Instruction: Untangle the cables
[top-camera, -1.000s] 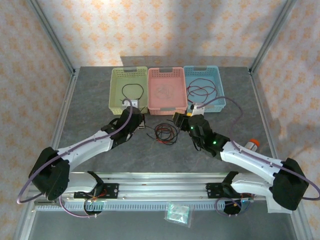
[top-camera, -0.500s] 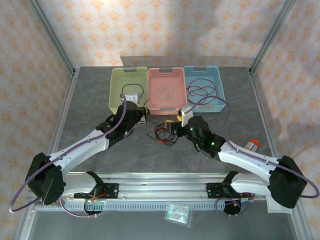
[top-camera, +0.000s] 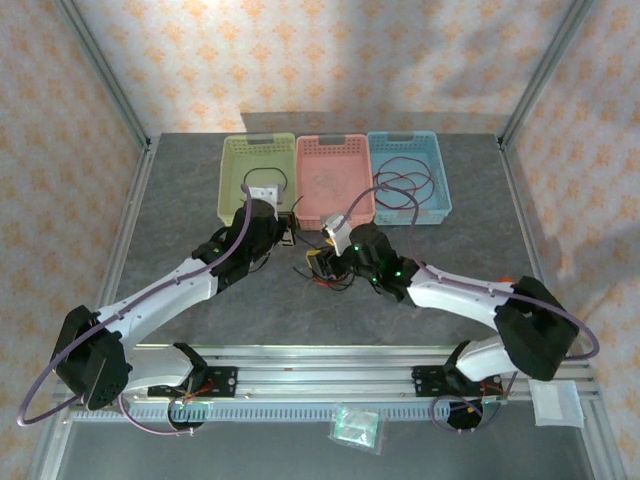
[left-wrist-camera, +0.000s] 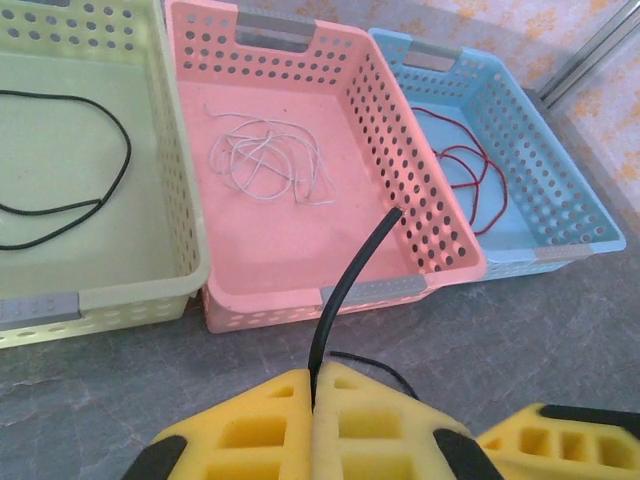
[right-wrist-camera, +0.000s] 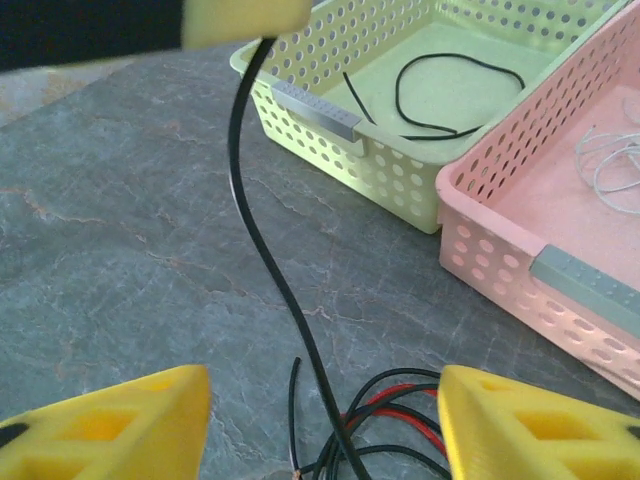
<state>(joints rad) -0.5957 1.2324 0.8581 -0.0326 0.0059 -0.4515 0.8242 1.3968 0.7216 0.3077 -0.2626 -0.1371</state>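
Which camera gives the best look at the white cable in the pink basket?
Left wrist: the white cable lies whole and sharp on the floor of the pink basket. Top external shows it as a faint scribble. Right wrist catches a few loops at its right edge.

The top camera looks down and forward from above and behind the arm bases (top-camera: 205, 382). It stands far enough back to take in the whole table (top-camera: 180, 230), with the green basket (top-camera: 258, 141), pink basket (top-camera: 334, 141) and blue basket (top-camera: 403, 137) at its far side. The left wrist camera sits just behind the left gripper (left-wrist-camera: 313, 385), facing forward and down into all three baskets from close by. The right wrist camera rides low behind the right gripper (right-wrist-camera: 322, 410), facing the near corners of the green and pink baskets, which both wrist views share.
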